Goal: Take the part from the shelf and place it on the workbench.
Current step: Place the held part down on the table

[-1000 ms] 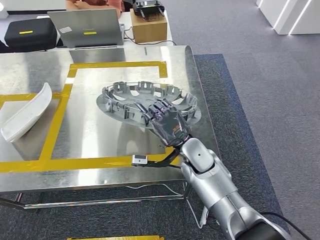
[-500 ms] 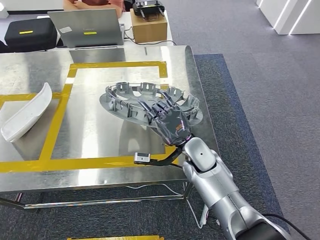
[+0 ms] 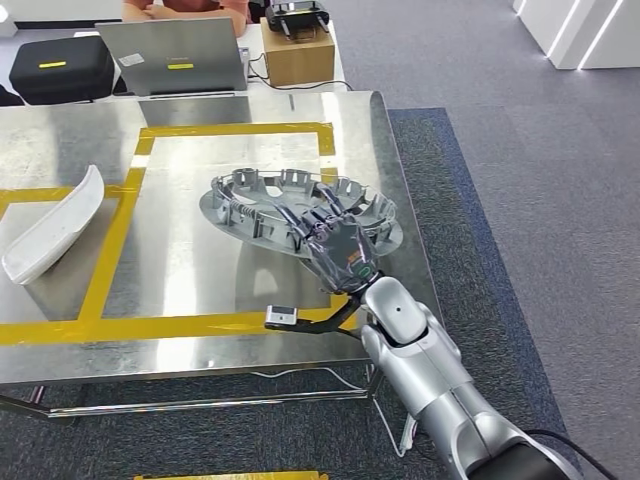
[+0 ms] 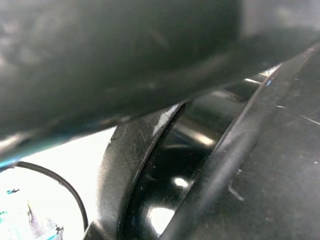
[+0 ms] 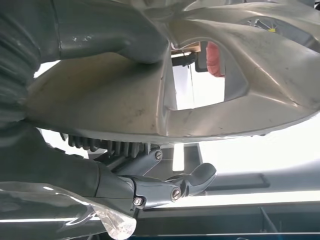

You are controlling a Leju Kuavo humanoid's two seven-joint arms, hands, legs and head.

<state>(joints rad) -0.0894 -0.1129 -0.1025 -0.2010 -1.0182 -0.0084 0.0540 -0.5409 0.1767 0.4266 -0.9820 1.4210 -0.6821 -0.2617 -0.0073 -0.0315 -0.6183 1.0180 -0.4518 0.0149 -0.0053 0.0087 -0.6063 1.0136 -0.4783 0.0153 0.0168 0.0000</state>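
Overhead: right hand [image 3: 341,248] gripping near rim of grey round ribbed part [image 3: 294,205], thumb under, fingers [image 3: 302,222] curled over top. Part tilted, far edge low over shiny metal workbench [image 3: 189,270], reaching past right side of yellow tape frame [image 3: 121,215]. White curved piece [image 3: 53,225] well off toward left. Left hand's state: cannot tell.

A white curved piece [image 3: 54,226] lies at the left. Yellow tape [image 3: 113,250] runs through the middle. Across the top sit a black case [image 3: 60,66], a laptop [image 3: 177,55] and a cardboard box [image 3: 299,52].
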